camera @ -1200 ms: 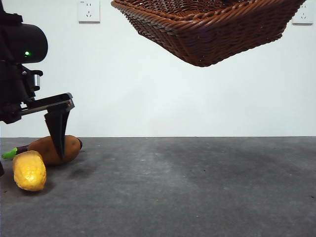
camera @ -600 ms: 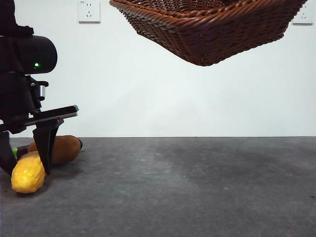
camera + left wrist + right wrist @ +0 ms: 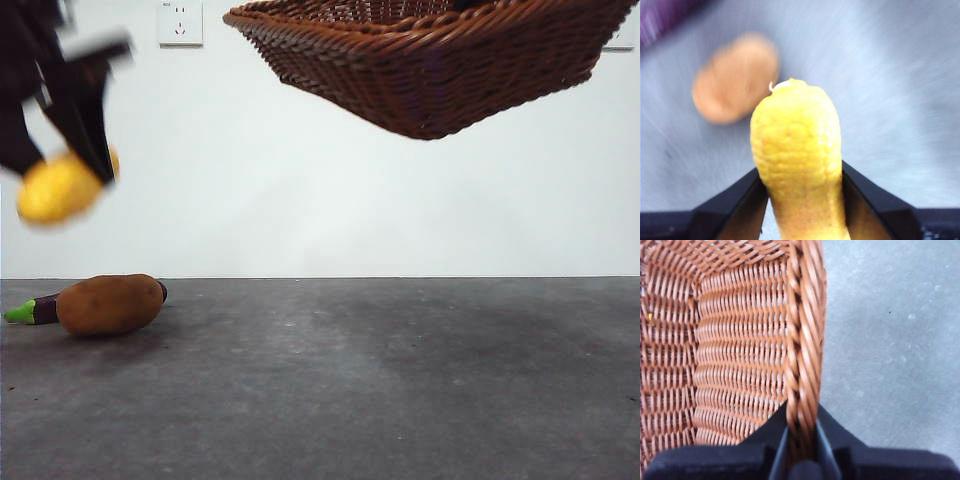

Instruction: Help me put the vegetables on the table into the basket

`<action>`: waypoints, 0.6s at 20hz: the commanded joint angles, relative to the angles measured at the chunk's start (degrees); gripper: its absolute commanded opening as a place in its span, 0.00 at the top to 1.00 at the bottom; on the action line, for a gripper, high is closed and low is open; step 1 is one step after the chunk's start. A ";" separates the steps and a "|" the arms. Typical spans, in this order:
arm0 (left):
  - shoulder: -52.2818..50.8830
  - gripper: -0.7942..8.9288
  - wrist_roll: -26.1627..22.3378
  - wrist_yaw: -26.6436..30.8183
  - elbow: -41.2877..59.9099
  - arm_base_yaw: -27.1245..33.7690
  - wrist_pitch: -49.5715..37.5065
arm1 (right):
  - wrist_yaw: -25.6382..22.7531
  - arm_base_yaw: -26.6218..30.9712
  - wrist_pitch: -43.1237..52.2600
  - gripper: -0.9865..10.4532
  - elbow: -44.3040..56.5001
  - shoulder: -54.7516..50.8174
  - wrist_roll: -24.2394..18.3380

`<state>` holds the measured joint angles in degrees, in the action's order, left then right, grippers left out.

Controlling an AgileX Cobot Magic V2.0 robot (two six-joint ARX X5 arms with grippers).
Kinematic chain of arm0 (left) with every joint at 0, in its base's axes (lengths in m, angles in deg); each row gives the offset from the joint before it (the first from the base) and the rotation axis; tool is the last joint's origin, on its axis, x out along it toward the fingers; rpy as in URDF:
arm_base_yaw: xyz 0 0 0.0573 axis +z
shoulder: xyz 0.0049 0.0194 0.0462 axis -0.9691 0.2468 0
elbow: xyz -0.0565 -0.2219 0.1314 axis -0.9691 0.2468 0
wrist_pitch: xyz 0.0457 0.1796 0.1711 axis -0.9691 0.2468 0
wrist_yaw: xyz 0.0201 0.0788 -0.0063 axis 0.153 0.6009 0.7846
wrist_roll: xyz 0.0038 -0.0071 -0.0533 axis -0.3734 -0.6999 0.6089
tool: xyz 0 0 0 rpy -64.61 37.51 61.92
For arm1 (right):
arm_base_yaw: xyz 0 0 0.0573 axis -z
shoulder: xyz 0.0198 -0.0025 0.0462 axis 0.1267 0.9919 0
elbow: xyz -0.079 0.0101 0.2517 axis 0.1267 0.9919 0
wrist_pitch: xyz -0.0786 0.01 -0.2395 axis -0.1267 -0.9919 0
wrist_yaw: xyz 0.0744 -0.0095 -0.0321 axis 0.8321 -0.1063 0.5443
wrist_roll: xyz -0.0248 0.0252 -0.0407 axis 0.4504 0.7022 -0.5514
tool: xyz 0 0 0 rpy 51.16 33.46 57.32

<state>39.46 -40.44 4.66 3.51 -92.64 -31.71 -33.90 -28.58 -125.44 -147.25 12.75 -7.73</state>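
Front view: my left gripper, blurred, carries the bumpy yellow corn high above the speckled grey tabletop. The smooth oval potato lies below, the eggplant just behind it. The woven wicker basket hangs tilted overhead, open room beneath.

Left wrist view: both jaws clamp the corn; the potato is blurred beyond.

Right wrist view: my right gripper pinches the basket's braided rim.

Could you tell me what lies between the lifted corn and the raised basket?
Nothing: in the front view, only bare white wall shows between the corn, held in the left gripper, and the basket, held up by the right gripper.
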 commanded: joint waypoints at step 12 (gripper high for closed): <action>-27.65 0.93 -3.63 -6.16 0.44 -11.08 9.31 | 5.18 -2.27 23.34 0.92 28.50 0.83 16.17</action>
<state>11.44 -44.58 -1.52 3.51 -103.46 -21.70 -29.57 -30.53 -102.99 -119.03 13.54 6.45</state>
